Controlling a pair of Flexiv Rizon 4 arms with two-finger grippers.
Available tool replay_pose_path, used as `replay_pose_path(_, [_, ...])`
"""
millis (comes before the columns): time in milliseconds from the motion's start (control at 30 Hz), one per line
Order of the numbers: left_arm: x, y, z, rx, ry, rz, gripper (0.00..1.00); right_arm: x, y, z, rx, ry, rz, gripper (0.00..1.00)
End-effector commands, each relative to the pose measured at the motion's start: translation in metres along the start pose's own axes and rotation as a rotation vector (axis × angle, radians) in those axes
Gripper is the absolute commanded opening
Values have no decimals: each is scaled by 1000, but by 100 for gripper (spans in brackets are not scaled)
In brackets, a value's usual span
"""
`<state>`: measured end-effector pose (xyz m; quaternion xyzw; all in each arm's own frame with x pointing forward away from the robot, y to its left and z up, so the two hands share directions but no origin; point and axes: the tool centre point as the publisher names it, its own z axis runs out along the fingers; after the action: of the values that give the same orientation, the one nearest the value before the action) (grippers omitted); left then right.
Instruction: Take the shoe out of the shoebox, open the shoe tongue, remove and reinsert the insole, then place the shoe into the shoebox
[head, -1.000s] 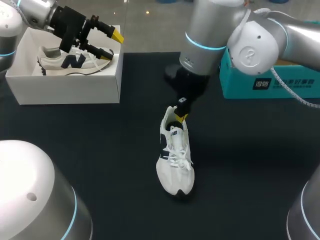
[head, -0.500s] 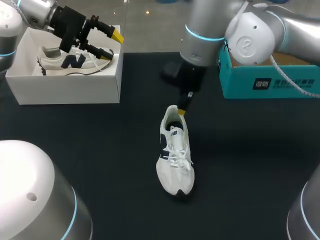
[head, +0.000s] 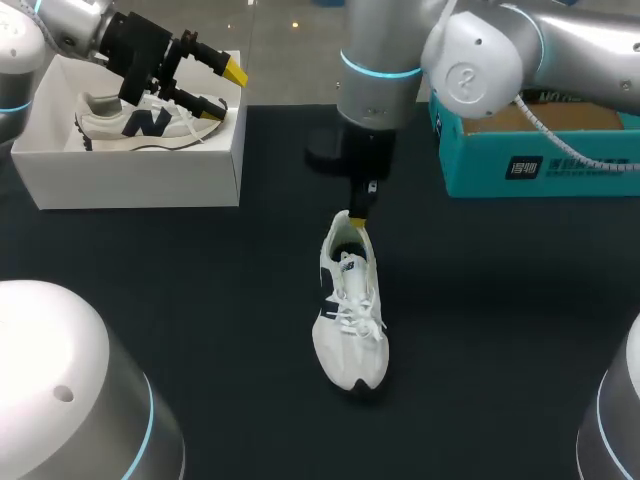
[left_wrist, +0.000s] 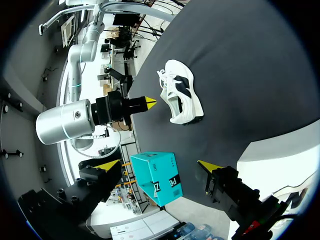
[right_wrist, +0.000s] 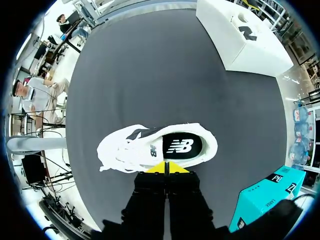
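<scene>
A white shoe (head: 350, 310) with dark side marks lies on the black table, toe toward the front edge. In the right wrist view its dark insole (right_wrist: 180, 146) shows through the shoe's (right_wrist: 155, 147) opening. My right gripper (head: 360, 218) hangs shut just over the heel rim, with nothing between its yellow tips (right_wrist: 166, 167). A second white shoe (head: 140, 120) lies in the white shoebox (head: 130, 175) at the back left. My left gripper (head: 225, 88) stands open above that box, holding nothing. The left wrist view shows the table shoe (left_wrist: 181, 92) and my right gripper (left_wrist: 145, 103) far ahead of my left gripper (left_wrist: 156, 165).
A teal box (head: 540, 150) stands at the back right of the table, close behind my right arm; it also shows as the teal box (right_wrist: 265, 197) beside my right gripper and the teal box (left_wrist: 157, 177). Black table (head: 200, 300) stretches on both sides of the shoe.
My right gripper has shifted from over the shoe's heel opening to just above its rim, and its wrist has swung to the left. The left arm and both shoes have stayed still.
</scene>
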<state>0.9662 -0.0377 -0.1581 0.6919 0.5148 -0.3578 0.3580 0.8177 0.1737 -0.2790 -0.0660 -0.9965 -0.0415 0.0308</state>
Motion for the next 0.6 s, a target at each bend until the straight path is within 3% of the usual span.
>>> replay_pose_path(33, [0, 1, -1, 3, 2, 1, 100, -16, -2, 10, 1, -73, 38, 0])
replay_pose_path(133, [0, 1, -1, 3, 2, 1, 100, -29, -5, 14, -26, -109, 38, 0])
replay_pose_path(200, [0, 1, -1, 3, 2, 1, 100, -35, -5, 15, -28, -126, 39, 31])
replay_pose_path(333, [0, 1, -1, 3, 2, 1, 100, -46, -4, 17, -24, -99, 5, 54])
replay_pose_path(467, [0, 1, -1, 3, 2, 1, 100, -57, -3, 18, -15, -96, -8, 63])
replay_pose_path(500, [0, 1, -1, 3, 2, 1, 100, -60, -3, 19, -10, -92, -9, 68])
replay_pose_path(533, [0, 1, -1, 3, 2, 1, 100, -63, -3, 20, -6, -93, -7, 84])
replay_pose_path(600, [0, 1, -1, 3, 2, 1, 100, -69, -2, 21, -5, -97, -5, 89])
